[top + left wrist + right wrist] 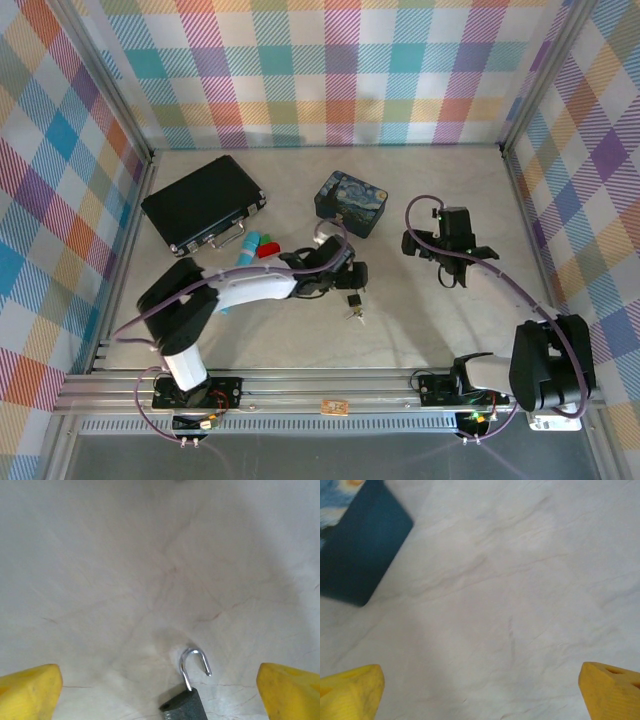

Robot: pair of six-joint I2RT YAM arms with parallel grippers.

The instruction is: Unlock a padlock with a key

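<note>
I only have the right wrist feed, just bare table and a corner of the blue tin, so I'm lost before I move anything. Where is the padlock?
Observer: The padlock lies mid-table at the tips of the left gripper. In the top view it is well to the left of the right gripper.
Operator: Is its shackle shut?
Observer: In the left wrist view the shackle looks open; one end hangs free of the black body.
Operator: And the key?
Observer: A small silvery key lies just below the padlock in the top view. I cannot tell whether they touch.
</note>
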